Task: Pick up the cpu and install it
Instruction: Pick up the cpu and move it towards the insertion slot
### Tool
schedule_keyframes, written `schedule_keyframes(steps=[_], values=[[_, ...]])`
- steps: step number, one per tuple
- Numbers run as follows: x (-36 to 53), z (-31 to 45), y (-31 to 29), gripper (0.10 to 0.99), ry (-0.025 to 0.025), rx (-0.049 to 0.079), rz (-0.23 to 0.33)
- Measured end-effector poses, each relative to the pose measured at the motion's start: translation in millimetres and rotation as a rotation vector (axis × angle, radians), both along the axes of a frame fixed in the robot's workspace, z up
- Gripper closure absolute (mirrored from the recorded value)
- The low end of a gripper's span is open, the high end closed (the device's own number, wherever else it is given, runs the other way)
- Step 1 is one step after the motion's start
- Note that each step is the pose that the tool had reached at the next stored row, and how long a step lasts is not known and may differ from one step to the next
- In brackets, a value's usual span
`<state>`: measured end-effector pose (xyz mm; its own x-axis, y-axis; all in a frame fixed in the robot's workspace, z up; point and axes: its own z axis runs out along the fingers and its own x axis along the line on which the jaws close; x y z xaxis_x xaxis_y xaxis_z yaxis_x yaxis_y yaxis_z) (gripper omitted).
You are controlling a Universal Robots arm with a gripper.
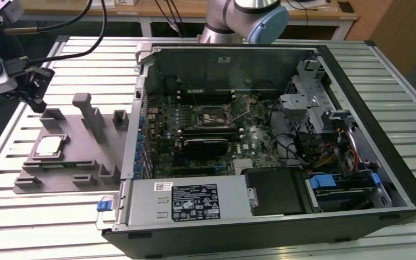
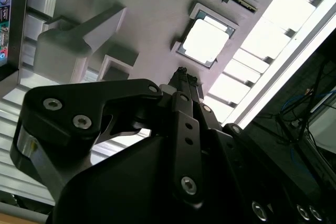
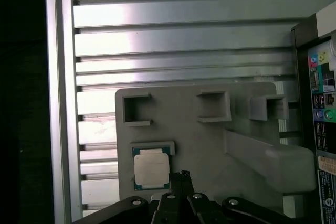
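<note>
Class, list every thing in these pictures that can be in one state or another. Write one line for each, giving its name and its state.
cpu, lying flat in its recess, not held.
hand, shut, holding nothing, just above the tray beside the cpu.
fixture tray, holding the cpu; its three small pockets empty.
computer case, on its side, panel off, insides open.
socket, dark centre, no silver chip in it.

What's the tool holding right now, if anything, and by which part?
Nothing. The tool is shut with nothing between its tips, and the cpu lies in its pocket of the grey tray, apart from the tool.
</note>
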<state>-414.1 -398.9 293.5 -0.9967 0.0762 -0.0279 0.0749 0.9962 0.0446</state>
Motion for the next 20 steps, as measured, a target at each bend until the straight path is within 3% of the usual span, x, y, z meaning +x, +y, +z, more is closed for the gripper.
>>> schedule_keyframes(steps=[8,20], values=[[-0.6,-5.3,0.0,0.976,0.0000,0.000,0.000],[-2.6,-21.7,0.0,0.976,0.0000,0.000,0.000]])
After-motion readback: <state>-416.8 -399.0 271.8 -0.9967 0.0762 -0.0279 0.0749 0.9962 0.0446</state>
